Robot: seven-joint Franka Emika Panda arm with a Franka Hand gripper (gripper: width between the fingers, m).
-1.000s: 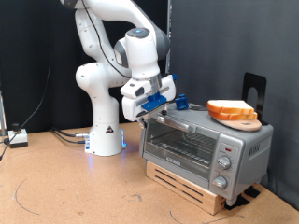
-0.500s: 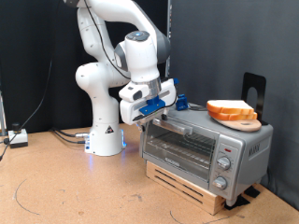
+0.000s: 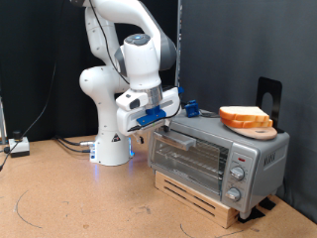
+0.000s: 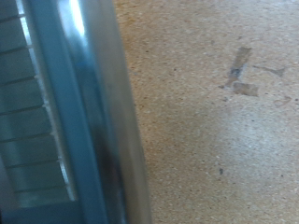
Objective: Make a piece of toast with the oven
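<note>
Door part-open, tool at its handle; not gripping it.
Toast sits on board atop oven; risk: tool slips, door snaps shut, oven jolts.

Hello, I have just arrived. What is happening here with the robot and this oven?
The robot arm has its gripper at the top edge of the glass door of the oven, at the exterior view's left end of the oven. The door appears tipped slightly open, not fully down. The two pieces of toast are not inside; they lie on a round wooden board on top of the oven. The wrist view shows mostly the door's edge and the tabletop.
</note>
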